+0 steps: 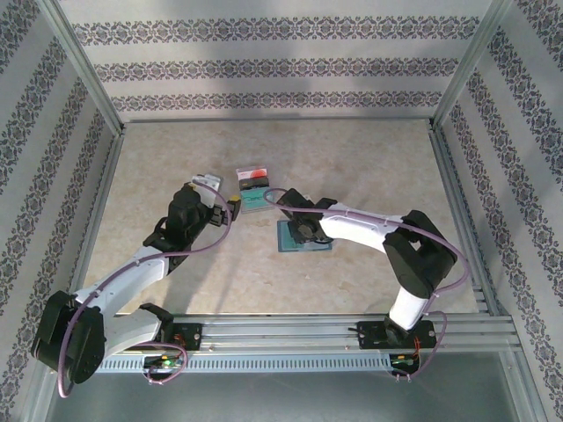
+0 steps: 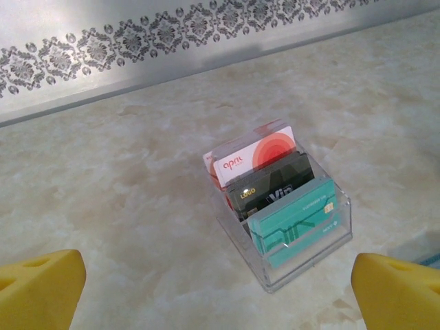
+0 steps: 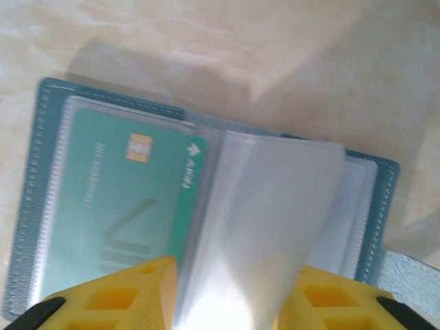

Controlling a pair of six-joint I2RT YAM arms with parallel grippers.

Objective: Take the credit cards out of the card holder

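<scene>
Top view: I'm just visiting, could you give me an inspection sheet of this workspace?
Surface: beige table, flat.
Job's things: holder lies open, teal card inside; three cards upright in a clear stand.
Clutter: nothing seen.
Grippers: left gripper open, facing the stand; right gripper open, straddling a clear leaf.
Cables: purple cables along both arms.
Surroundings: patterned walls, metal rail in front.

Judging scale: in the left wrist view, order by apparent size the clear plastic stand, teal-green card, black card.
1. Clear plastic stand.
2. Teal-green card.
3. Black card, partly hidden; the cards may really match.
</scene>
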